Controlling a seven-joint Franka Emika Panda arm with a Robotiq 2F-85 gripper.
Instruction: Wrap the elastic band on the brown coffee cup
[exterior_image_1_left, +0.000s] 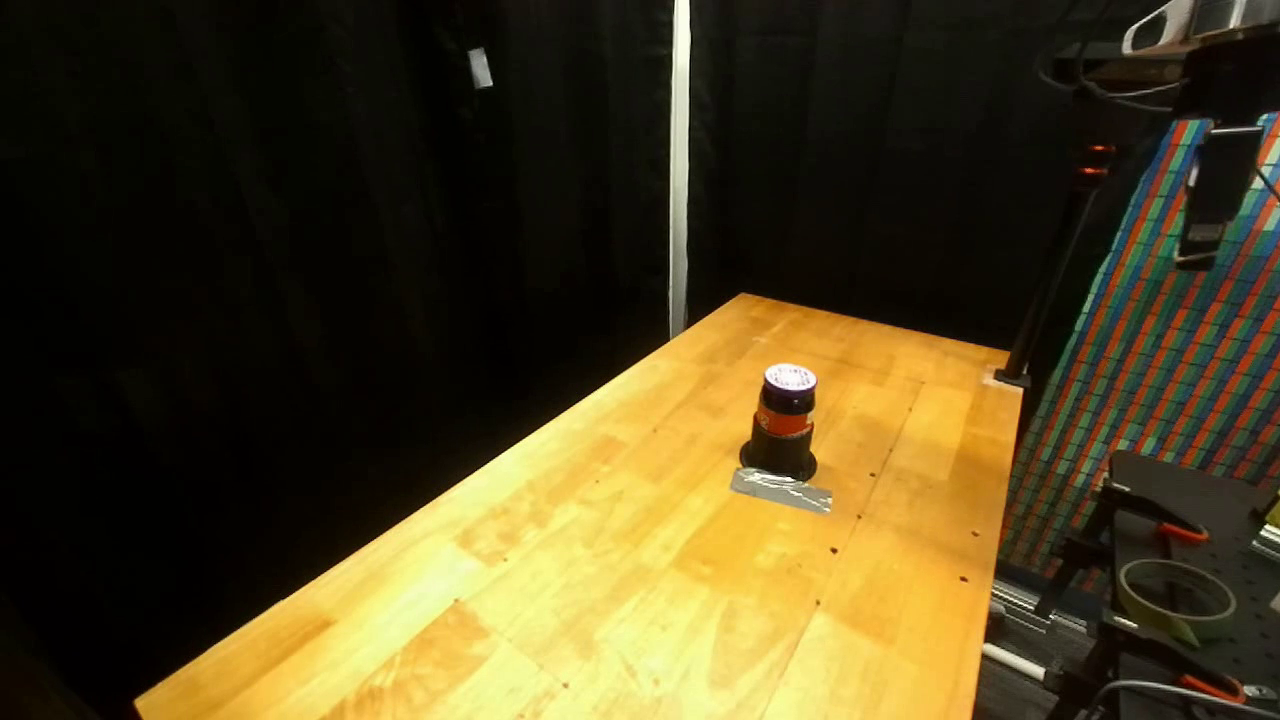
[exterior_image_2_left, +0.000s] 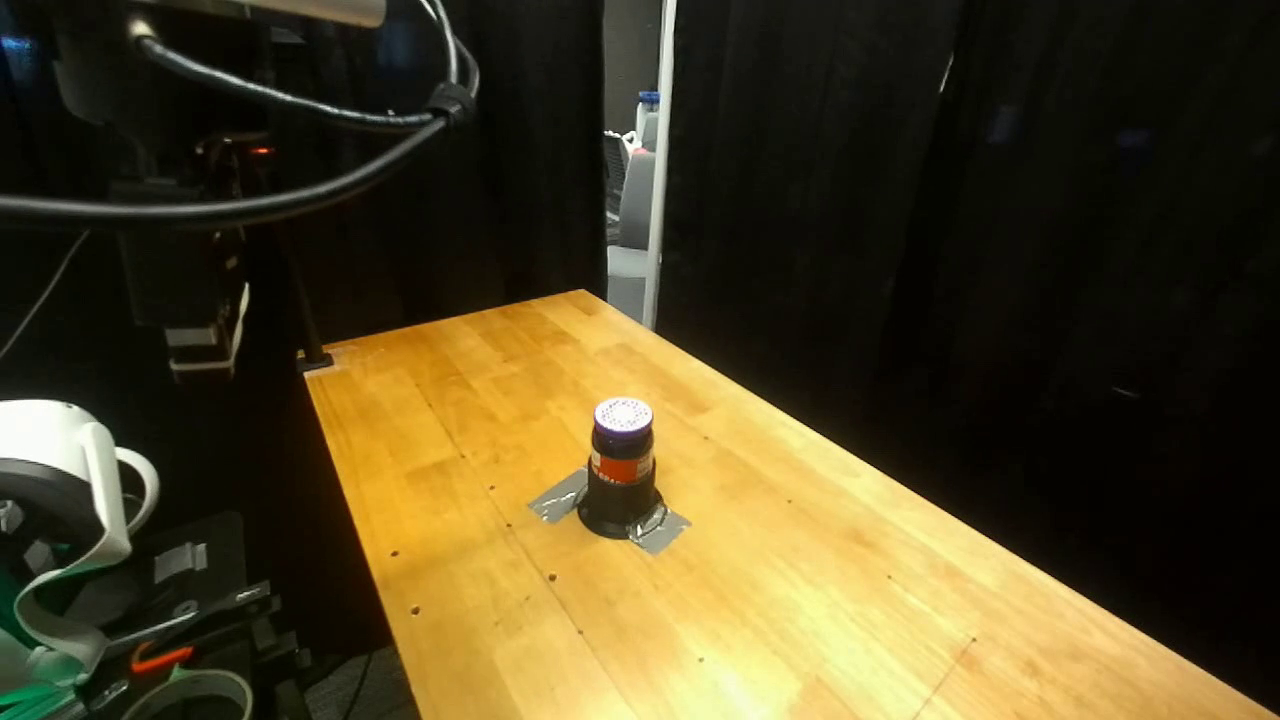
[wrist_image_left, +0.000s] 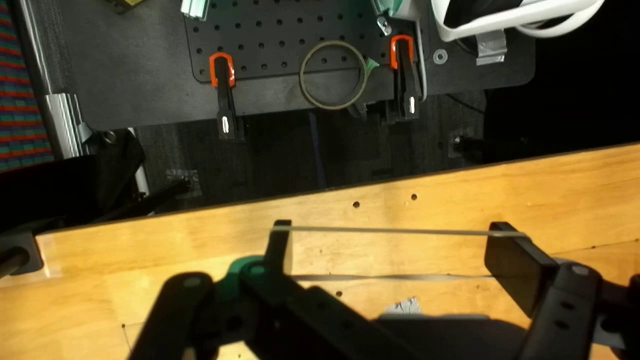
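my gripper (wrist_image_left: 393, 250) stands spread, elastic band (wrist_image_left: 390, 230) taut around its fingers (wrist_image_left: 517, 271); brown coffee cup (exterior_image_1_left: 783, 425) below, well aside. i should centre above, then lower level.

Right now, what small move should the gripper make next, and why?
Probably shift the gripper sideways toward the cup, fingers spread: the band is already stretched across them, but in both exterior views the gripper hangs off to the cup's side.
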